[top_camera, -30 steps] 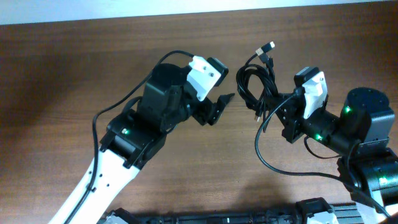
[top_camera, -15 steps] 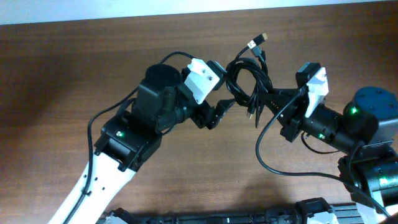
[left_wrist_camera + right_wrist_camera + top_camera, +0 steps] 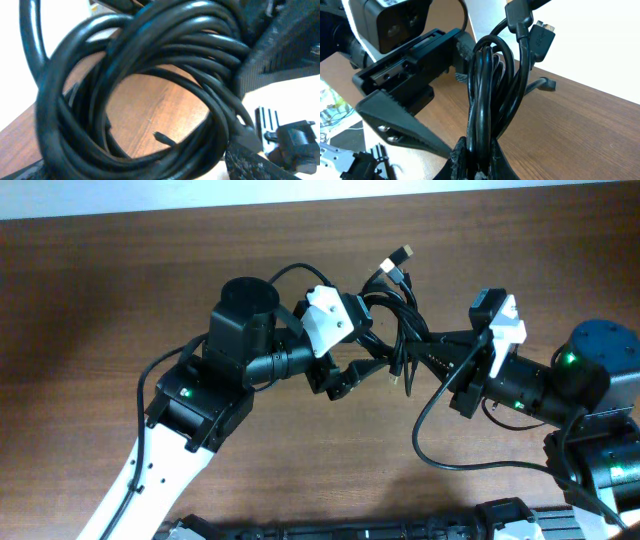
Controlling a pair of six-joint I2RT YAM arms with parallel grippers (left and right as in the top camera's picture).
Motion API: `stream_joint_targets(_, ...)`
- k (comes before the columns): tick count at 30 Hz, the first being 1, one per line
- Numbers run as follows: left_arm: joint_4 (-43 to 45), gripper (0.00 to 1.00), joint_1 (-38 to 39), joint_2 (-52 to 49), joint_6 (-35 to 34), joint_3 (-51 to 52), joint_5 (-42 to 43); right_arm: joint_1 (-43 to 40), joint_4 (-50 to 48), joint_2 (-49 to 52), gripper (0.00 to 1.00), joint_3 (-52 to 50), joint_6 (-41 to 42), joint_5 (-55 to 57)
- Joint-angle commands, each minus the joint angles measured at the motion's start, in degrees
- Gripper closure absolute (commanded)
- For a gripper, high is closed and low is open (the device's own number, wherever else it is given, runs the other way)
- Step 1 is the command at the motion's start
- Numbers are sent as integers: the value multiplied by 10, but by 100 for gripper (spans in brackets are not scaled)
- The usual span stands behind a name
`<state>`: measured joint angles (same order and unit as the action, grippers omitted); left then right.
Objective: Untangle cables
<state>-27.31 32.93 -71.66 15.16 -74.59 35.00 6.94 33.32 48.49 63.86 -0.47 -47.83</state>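
so the cables [image 3: 400, 330] are one bunched-up black coil, held up off the worktop [image 3: 100, 300] between the two arms, with the plugs [image 3: 402, 254] poking out at the top. the right claw [image 3: 476, 155] is clamped on the bottom of the bundle, several strands pinched together. the left claw [image 3: 360, 370] has its jaws apart with the coil right at its mouth; can't tell if it's actually touching.

handling-wise i'd guess this stuff is light and floppy, rubbery jacket so not very slippery, but springy enough to want to keep its loops. not fragile, though i wouldn't yank on the plugs. best place to take hold looks like a single outer loop or a loose end just below a plug, not the whole bunch, otherwise you just drag the knot around.

containers: none in any view, nothing to put the cables into.
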Motion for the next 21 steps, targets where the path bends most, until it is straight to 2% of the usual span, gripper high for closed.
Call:
stream_joint_targets(1,11,12,-5,9,10,-10,-35,-3,-6,-8,96,9,-8,-33)
stream_joint_targets(13,37,16,-5,9,10,-10,-33,-3,-6,-7,96,9,-8,-71)
stream_joint_targets(16,38,27,-5,9,10,-10,-34,-3,-7,-7,96,9,-8,-81)
stream_joint_targets(19,40,57,-5,9,10,-10,-33,-3,-8,-8,96,9,-8,-92)
stream_joint_targets(20,40,78,-5,9,10,-10,-33,-3,-8,-7,96,9,-8,-92)
stream_joint_targets(21,40,95,-5,9,10,-10,-33,-3,-8,-8,96,9,-8,-92)
